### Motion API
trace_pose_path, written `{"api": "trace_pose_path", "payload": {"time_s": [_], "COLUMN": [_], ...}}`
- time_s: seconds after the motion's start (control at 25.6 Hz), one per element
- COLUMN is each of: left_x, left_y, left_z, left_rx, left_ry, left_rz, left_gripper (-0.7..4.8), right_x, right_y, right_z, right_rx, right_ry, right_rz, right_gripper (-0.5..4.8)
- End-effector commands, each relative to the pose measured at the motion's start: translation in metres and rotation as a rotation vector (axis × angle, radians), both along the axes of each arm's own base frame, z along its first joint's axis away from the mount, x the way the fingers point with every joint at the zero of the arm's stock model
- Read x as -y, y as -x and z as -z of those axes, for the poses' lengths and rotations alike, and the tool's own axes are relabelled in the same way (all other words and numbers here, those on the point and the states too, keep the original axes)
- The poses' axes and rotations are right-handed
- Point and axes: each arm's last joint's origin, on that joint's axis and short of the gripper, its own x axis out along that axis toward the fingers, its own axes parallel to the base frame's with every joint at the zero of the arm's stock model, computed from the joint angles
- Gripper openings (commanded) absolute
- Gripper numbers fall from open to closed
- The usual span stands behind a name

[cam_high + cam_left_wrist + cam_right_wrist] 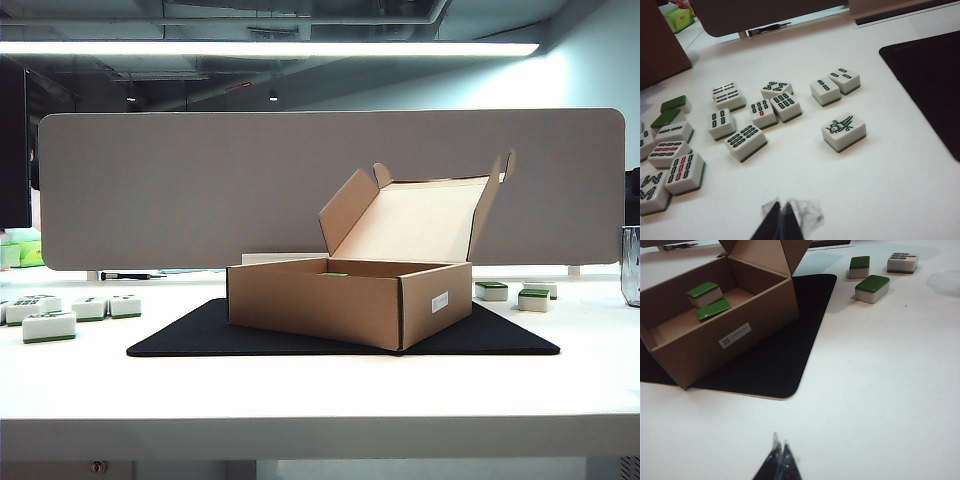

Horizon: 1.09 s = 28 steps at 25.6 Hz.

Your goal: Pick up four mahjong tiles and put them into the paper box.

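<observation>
The brown paper box (350, 300) stands open on a black mat (200, 335), its flap lid raised. In the right wrist view, two green-backed mahjong tiles (704, 292) (713, 309) lie inside the box (735, 335). Several more tiles (844, 131) lie face up on the white table below my left gripper (781, 207), which is shut and empty, hovering short of them. My right gripper (780, 442) is also shut and empty, over bare table near the mat's corner (785, 385). Three tiles (872, 288) lie beyond it. Neither arm shows in the exterior view.
A grey partition panel (330, 190) closes off the back of the table. A dark pen-like tool (130, 275) lies at its foot on the left, with green items (22, 252) at the far left. A clear container (631, 265) stands at the right edge.
</observation>
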Motion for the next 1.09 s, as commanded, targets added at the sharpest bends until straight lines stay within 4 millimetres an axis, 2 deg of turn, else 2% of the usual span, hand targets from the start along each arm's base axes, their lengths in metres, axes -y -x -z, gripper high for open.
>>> {"api": "trace_pose_path", "payload": {"time_s": [0.04, 0.27, 1.09], "left_x": [0.0002, 0.001, 0.001], "left_y": [-0.0002, -0.0005, -0.0006], "left_z": [-0.0009, 0.0038, 0.0034], "left_rx": [0.01, -0.008, -0.003], "left_ry": [0.0, 0.258, 0.3], "left_rz": [0.005, -0.015, -0.022], "left_gripper": [-0.06, -0.06, -0.06], "right_x": [-0.0001, -0.0001, -0.0001], "right_y": [-0.0003, -0.0003, -0.0003], "right_z": [-0.0008, -0.0008, -0.0008], "right_rx": [0.01, 0.011, 0.011], "right_ry": [0.003, 0.003, 0.003], "right_rz": [-0.001, -0.002, -0.002], "right_gripper": [-0.01, -0.01, -0.01]}}
